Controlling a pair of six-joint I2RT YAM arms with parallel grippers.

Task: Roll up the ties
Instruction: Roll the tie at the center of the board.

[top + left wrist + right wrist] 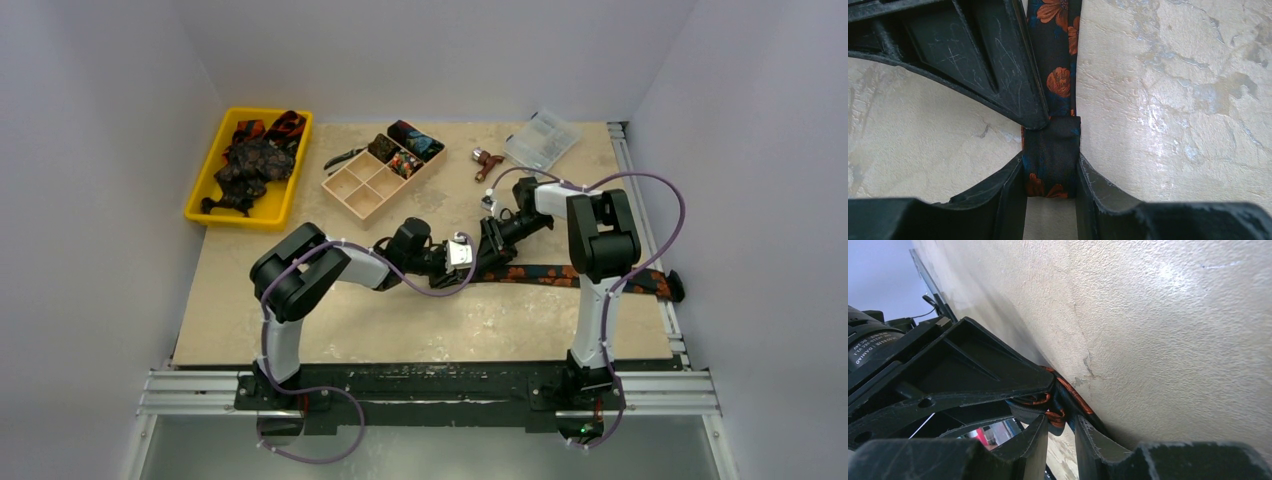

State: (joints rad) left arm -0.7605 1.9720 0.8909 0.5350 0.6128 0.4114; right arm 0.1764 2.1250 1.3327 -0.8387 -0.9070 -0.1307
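A dark tie (545, 275) with orange flowers lies stretched across the table from the middle to the right edge. Its left end is folded into a small roll. My left gripper (462, 255) is shut on that roll; in the left wrist view the roll (1052, 155) sits between my left gripper (1050, 187) fingers, touching both. My right gripper (492, 240) meets it from the other side. In the right wrist view my right gripper (1060, 427) is still part open at a fold of the tie (1075, 395). Each wrist view shows the other gripper's finger close by.
A yellow tray (205, 190) at the back left holds a heap of loose ties (250, 160). A tan compartment box (365, 190) holds rolled ties (410, 145). Pliers (345, 157), a red tool (487, 160) and a clear plastic box (542, 140) lie at the back.
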